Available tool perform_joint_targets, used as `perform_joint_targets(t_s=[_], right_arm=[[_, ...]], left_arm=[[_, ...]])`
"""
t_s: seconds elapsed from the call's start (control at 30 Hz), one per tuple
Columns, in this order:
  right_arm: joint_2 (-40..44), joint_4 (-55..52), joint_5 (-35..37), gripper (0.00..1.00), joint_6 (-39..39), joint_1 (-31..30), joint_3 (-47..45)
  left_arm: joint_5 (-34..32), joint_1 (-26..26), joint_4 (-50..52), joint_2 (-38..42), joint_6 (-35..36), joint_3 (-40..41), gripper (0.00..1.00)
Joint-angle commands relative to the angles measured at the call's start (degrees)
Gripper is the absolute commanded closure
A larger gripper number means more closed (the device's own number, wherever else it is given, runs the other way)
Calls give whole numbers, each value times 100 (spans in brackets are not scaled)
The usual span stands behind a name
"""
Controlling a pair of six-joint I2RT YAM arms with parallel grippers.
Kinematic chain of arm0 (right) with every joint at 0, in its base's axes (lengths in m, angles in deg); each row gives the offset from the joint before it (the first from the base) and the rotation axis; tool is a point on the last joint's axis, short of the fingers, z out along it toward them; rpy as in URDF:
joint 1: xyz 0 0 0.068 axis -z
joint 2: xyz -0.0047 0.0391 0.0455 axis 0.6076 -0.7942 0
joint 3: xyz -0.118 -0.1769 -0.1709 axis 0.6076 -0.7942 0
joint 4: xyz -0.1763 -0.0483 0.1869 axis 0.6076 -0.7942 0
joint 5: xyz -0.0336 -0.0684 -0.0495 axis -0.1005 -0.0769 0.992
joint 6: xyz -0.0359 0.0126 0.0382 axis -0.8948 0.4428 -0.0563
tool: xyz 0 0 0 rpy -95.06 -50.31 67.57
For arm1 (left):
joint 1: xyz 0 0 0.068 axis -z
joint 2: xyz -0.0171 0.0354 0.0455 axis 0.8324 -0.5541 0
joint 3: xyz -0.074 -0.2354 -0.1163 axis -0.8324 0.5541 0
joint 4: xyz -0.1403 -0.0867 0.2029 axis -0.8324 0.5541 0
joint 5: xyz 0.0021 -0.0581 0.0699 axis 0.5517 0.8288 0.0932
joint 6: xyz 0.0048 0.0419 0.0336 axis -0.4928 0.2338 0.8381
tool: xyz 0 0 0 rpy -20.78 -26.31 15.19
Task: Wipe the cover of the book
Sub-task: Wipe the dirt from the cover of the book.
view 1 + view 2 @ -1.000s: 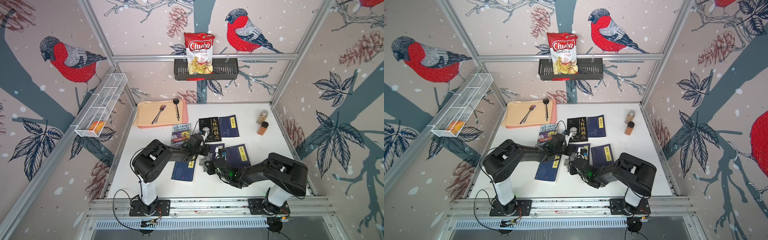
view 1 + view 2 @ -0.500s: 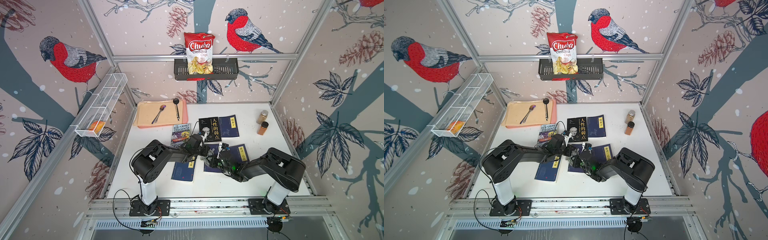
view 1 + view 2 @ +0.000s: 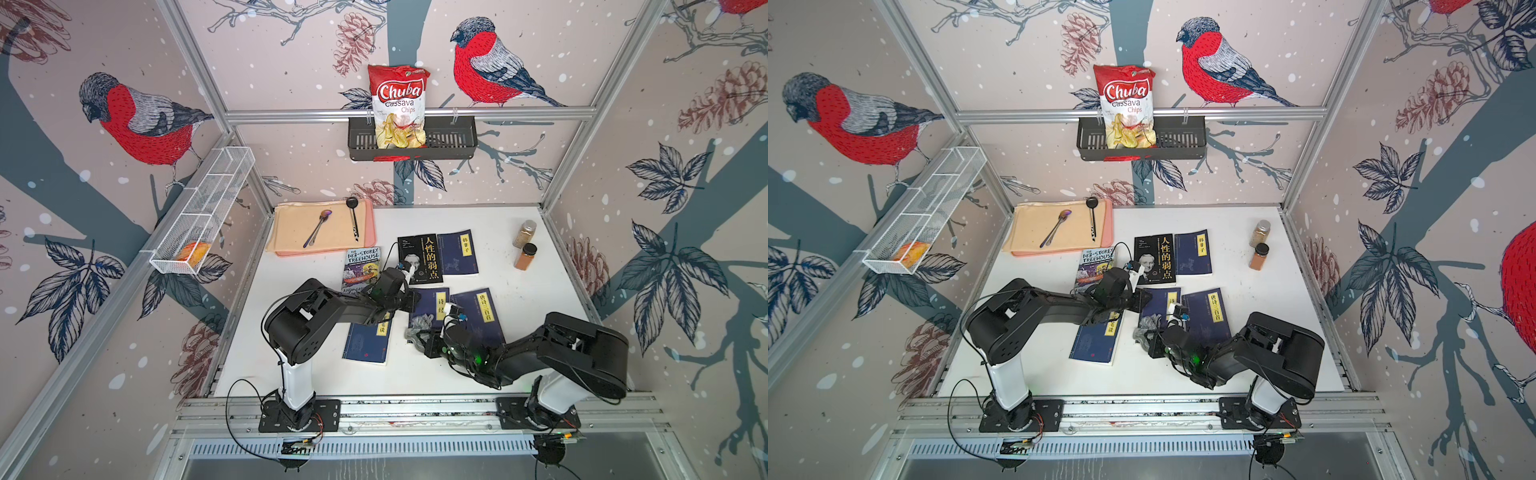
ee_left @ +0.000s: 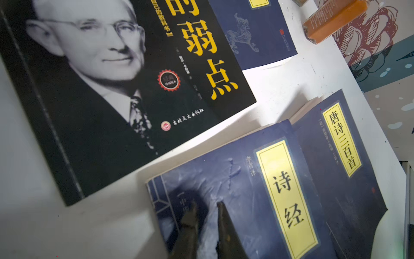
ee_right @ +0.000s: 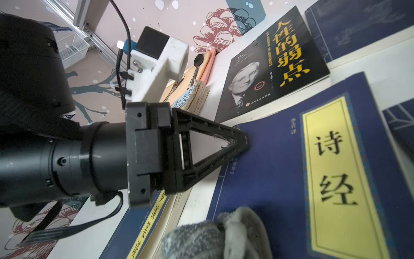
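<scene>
Right tool (image 3: 419, 337) grasping grey cloth (image 5: 215, 237) on creased navy book (image 4: 257, 190); left tool (image 4: 207, 203) clenched, pressing cover.

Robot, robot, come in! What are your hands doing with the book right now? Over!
Left gripper shut, pinning blue book corner. Right gripper shut on grey cloth, cloth on cover. Nothing in the way.

Right gripper (image 3: 419, 338): fingertips hidden under the grey cloth (image 5: 215, 237), which the right wrist picture's edge cuts off.

Left gripper (image 4: 207, 206): only the finger ends show in the left wrist picture, blurred.

Blue book (image 3: 430, 305): near end covered by cloth and right arm in both top views.

Beside that book, the left arm hides part of another blue book (image 3: 368, 345) and the treehouse book (image 3: 1096, 266).
</scene>
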Motion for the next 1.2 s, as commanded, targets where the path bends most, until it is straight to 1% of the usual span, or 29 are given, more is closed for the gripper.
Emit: perform_joint_targets(t_s=[0.0, 0.1, 0.17, 0.23, 0.3, 0.37, 0.43, 0.53, 0.6, 0.67, 0.7, 0.77, 0.83, 0.9, 1.0, 1.07, 1.1, 1.17], right_arm=[[-316, -2264, 21, 94, -349, 528, 253], [-539, -2275, -7, 94, -827, 1136, 834], [-714, -2413, -21, 95, -1071, 1421, 1239], [-811, -2559, -31, 95, -1232, 1575, 1523], [-730, -2758, -31, 95, -1290, 1579, 1607], [-462, -2903, 13, 95, -1217, 1435, 1389], [-35, -3070, 96, 94, -994, 1125, 998], [709, -3456, 345, 93, -338, 460, 346], [1162, -3570, 391, 92, 206, 70, -49], [1433, -3437, 480, 92, 536, -107, -316], [1463, -3369, 552, 92, 582, -95, -380], [1338, -3433, 707, 93, 433, 127, -267], [1065, -3239, 672, 93, 73, 533, -82], [650, -2787, 454, 94, -338, 1127, 175], [-176, -2639, 344, 95, -815, 1762, 866], [-623, -2721, 320, 95, -1046, 2003, 1298], [-769, -2816, 339, 96, -1094, 2040, 1458], [-819, -2896, 350, 96, -1135, 1964, 1503]], left_arm=[[72, 3, 1009, -45, 51, 99, 82], [59, 3, 990, 9, 54, 150, 82], [50, 3, 974, 18, 50, 169, 82], [67, 3, 949, 15, 27, 186, 82], [68, 3, 935, 15, 32, 190, 82], [59, -2, 933, 23, 41, 206, 82], [59, 3, 946, 39, 48, 207, 82], [50, 3, 973, 43, 90, 190, 82], [39, 3, 995, 32, 119, 173, 82], [25, 3, 1007, 21, 127, 159, 82], [30, 4, 993, 23, 121, 166, 82], [41, 3, 937, 25, 121, 181, 82], [59, 3, 972, -6, 151, 166, 82], [74, 3, 992, -12, 160, 163, 82], [111, 3, 952, 24, 154, 213, 82], [103, 3, 921, 80, 139, 266, 82], [94, 1, 911, 102, 137, 289, 82], [101, -4, 911, 120, 126, 286, 82]])
